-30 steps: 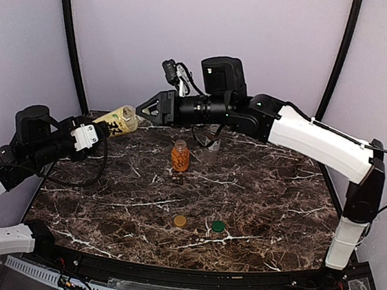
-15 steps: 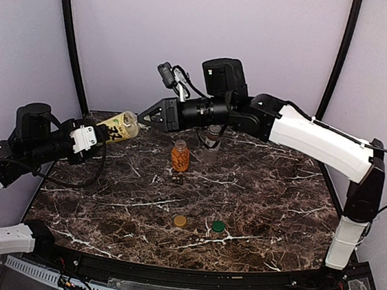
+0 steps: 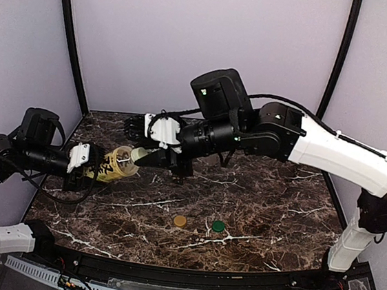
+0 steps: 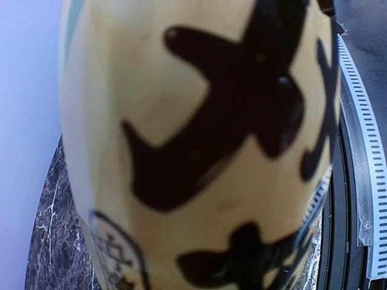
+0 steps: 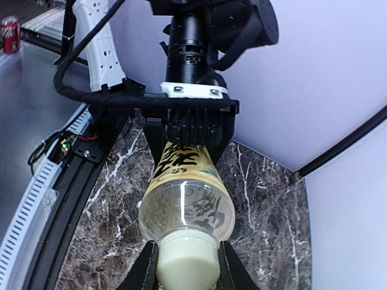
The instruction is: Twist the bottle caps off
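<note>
Left claw [image 5: 192,130] gripping yellow-labelled bottle [image 5: 187,205] (tilted), right claw [image 5: 186,257] — clamped on its cap [image 5: 186,269]

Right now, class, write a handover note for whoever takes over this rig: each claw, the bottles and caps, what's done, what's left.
Left claw: shut on the yellow-labelled bottle, held sideways above the table.
Right claw: shut on its cream cap.
Done: a gold cap and a green cap lie loose on the table.
Left: twist this cap off; other bottles not in view.
</note>
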Robot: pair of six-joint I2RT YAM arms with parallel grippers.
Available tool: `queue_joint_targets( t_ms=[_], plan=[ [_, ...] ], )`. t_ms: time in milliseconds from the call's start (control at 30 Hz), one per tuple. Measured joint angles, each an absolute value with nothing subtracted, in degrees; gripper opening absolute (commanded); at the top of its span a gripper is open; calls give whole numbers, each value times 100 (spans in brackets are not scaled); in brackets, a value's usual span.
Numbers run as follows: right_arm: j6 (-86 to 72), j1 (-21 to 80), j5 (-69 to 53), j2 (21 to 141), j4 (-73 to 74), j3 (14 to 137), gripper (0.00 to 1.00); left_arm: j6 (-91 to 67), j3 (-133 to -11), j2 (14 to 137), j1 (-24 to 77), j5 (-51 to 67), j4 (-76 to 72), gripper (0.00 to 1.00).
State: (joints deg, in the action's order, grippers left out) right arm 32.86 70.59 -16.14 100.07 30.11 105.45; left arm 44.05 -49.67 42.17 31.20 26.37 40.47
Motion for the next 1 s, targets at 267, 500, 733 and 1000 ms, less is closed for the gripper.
queue_joint_targets(
  t_ms=[267,500,733,1000],
  plan=[
    [4880,7369,-969,9813,3057,10280,75,4506,-4978,4296,3157,2919,4239,29],
    [4722,7463,-408,9887,2932,10256,98,4193,-5039,4257,3183,3015,3865,28],
    [2541,7360,-799,9472,2204,9854,99,4088,-4733,4012,3221,2064,2692,28],
    [-1050,6674,-784,9367,1157,9826,89,5253,-3927,3920,3387,305,821,28]
  ],
)
